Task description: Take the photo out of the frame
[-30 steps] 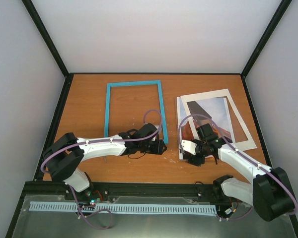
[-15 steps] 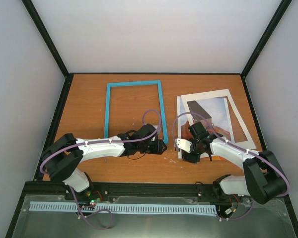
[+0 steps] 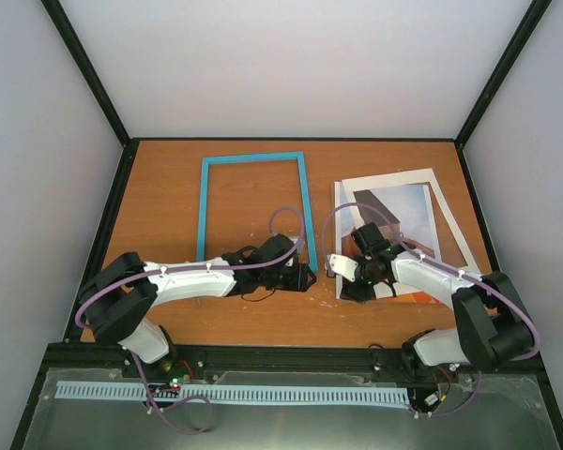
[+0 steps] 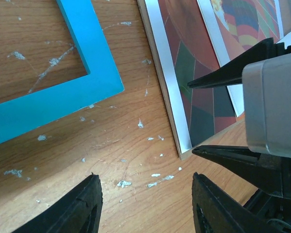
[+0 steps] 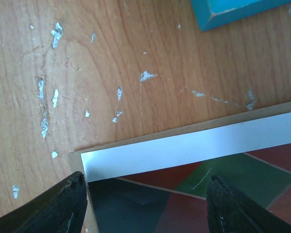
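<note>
The light-blue frame (image 3: 253, 206) lies empty on the table left of centre; its corner shows in the left wrist view (image 4: 87, 63) and the right wrist view (image 5: 233, 9). The photo (image 3: 408, 211) lies to the right on a brown backing board (image 5: 184, 130), its white margin (image 5: 184, 145) and dark corner below my right gripper (image 5: 145, 204). That gripper (image 3: 357, 281) is open and empty, its jaws straddling the photo's near-left corner. My left gripper (image 3: 305, 277) is open and empty over bare wood (image 4: 145, 194) between frame and photo (image 4: 184, 73).
A white mat (image 3: 387, 181) with a window lies askew on the photo. The wooden table (image 3: 169, 309) is scuffed with white flecks. Black rails and grey walls close in the table. The right gripper's black fingers (image 4: 223, 77) point into the left wrist view.
My right gripper has moved left and a little away from the near edge, to the photo's near-left corner. The left arm, frame and photo have not moved.
</note>
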{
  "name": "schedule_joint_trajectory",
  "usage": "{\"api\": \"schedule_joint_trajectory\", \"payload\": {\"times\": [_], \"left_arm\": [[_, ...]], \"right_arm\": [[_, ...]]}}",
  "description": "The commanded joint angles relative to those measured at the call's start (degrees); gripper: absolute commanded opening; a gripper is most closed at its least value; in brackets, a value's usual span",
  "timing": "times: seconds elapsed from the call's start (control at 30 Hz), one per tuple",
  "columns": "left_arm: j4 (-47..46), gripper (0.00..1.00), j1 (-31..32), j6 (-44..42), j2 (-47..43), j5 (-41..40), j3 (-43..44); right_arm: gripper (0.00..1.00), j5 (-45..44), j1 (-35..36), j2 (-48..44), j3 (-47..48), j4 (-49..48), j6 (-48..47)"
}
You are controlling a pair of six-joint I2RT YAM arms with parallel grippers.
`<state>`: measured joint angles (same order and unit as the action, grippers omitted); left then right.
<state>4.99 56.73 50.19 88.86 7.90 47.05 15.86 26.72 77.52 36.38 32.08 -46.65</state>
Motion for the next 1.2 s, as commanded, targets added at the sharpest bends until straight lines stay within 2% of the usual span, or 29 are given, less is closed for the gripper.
{"api": "schedule_joint_trajectory", "payload": {"times": [0.0, 0.37, 0.57, 1.03, 1.17], "left_arm": [[-1.9, 0.51, 0.2, 0.4, -0.2, 0.1, -0.4], [-3.2, 0.51, 0.2, 0.3, 1.2, 0.7, -0.5], [-3.4, 0.51, 0.1, 0.2, 1.4, 0.6, -0.5], [-4.0, 0.51, 0.1, 0.3, 1.9, 0.7, -0.8], [-4.4, 0.50, 0.2, 0.4, 2.3, 1.0, -0.9]], "right_arm": [[0.67, 0.1, 0.4, 1.3, 0.2, -0.3, 0.2], [0.65, -7.6, 0.4, 1.4, -0.3, -4.4, 2.9], [0.70, -0.2, 0.5, -1.4, -0.2, 0.8, -0.2], [0.68, 0.1, 0.6, 1.2, -0.2, 2.0, -1.5], [0.68, -2.5, 0.7, 1.4, -0.5, -0.2, -0.3]]}}
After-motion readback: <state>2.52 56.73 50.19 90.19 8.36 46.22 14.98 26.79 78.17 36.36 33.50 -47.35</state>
